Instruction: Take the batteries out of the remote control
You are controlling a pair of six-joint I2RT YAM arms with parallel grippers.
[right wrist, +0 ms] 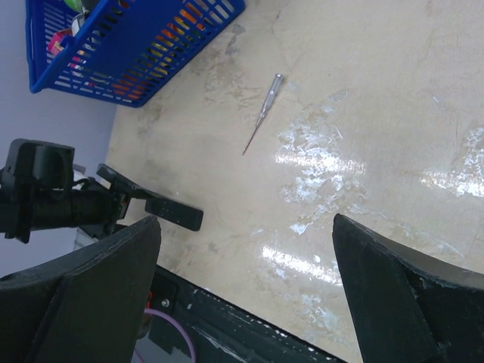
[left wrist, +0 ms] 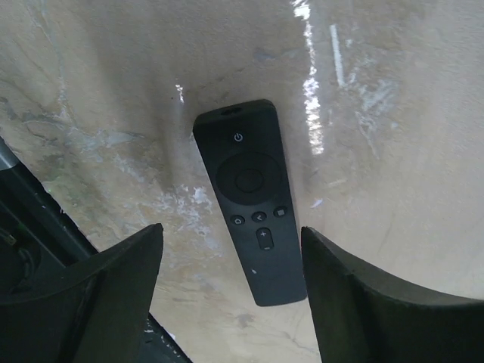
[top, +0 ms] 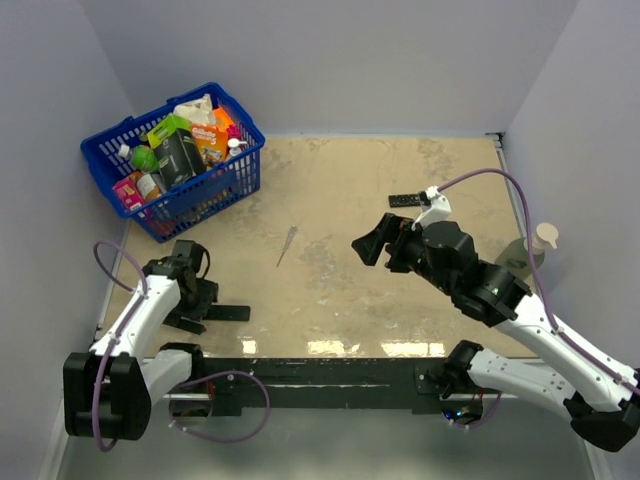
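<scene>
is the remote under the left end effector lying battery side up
No, the remote shows its power button and round pad facing up.

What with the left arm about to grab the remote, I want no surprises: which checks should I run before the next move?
1. The slim black plastic remote control lies between the fingers of the left gripper: ok.
2. Left jaws open, with gaps on both sides of the remote: ok.
3. Access to the battery cover: not ok, the button face is up.
4. Whether batteries are inside: cannot tell, none in view.
5. The right gripper is open and empty: ok.
6. The thin silver pointed tool lies apart from the remote: ok.
</scene>
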